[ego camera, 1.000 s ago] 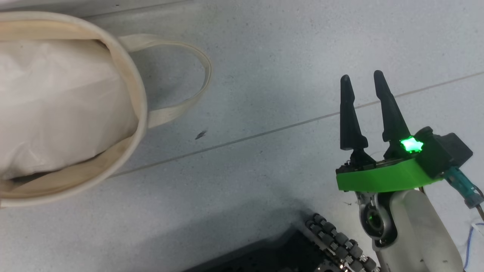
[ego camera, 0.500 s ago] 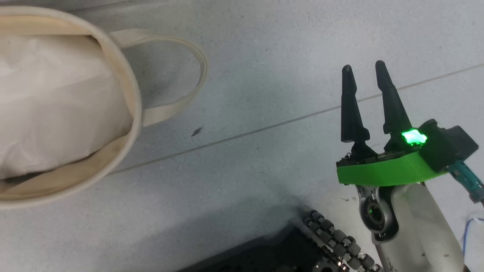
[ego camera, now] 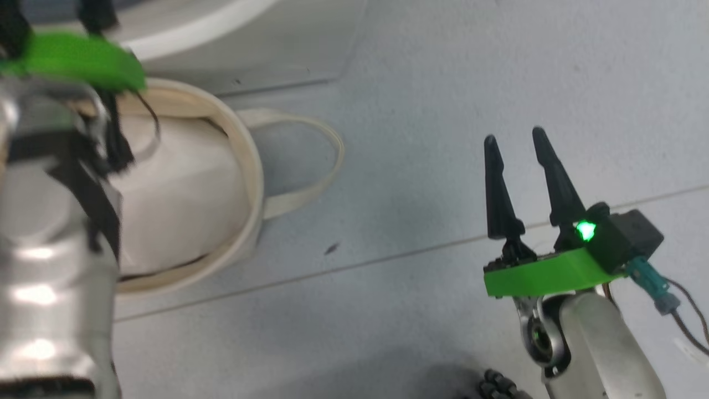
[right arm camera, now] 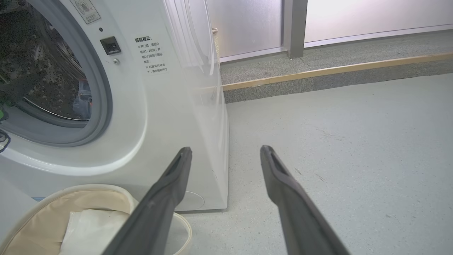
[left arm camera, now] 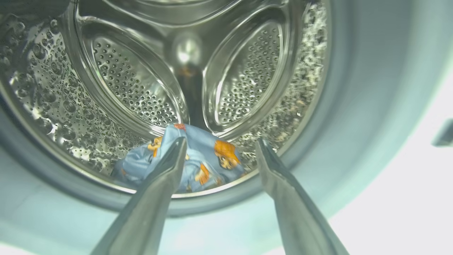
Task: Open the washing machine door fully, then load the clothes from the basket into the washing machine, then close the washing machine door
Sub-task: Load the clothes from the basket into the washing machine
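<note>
Fingers (left arm camera: 155,198) of the left gripper (left arm camera: 221,141) stand spread and empty at the mouth of the washing machine (right arm camera: 159,106). The bear-printed blue clothes (left arm camera: 207,148) lie low in its steel drum (left arm camera: 134,81), just past the tips. The right gripper (ego camera: 514,137) hangs open over the floor, well right of the basket (ego camera: 252,183).

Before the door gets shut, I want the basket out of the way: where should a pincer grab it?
Probably the loop handle sticking out from the rim at the basket's right, from above with the right pincer: it loops out towards that arm.
</note>
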